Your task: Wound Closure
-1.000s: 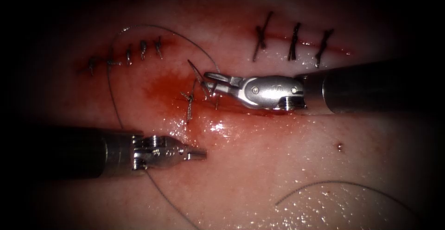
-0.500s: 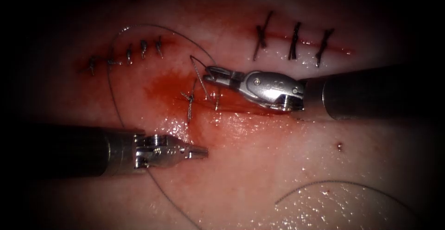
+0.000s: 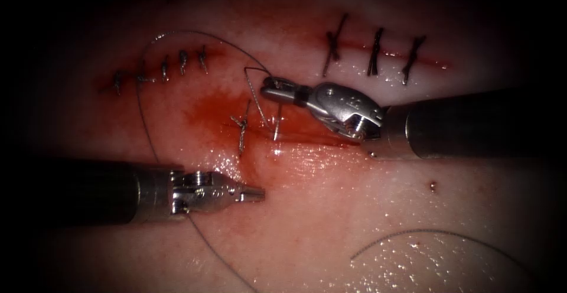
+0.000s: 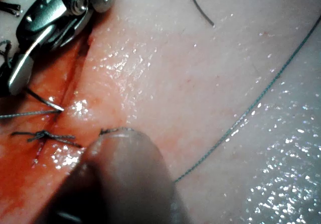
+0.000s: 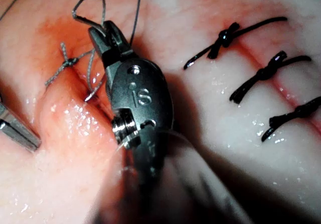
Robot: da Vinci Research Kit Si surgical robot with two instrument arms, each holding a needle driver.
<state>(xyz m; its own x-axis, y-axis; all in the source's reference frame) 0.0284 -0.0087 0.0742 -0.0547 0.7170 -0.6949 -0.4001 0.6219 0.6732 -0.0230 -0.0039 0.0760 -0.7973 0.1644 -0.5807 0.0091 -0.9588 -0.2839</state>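
Two slim steel hands are seen over the glistening tissue (image 3: 366,210). The right hand (image 3: 269,86) is clamped on the grey thread, which runs down to the cut's (image 3: 307,142) wet, red edge. The left hand (image 3: 255,195) is closed on nothing, lying across fine grey thread (image 3: 142,116) left of the cut.

Right hand (image 3: 270,86) clamped and tilted downward; left hand (image 3: 255,195) closed, level.
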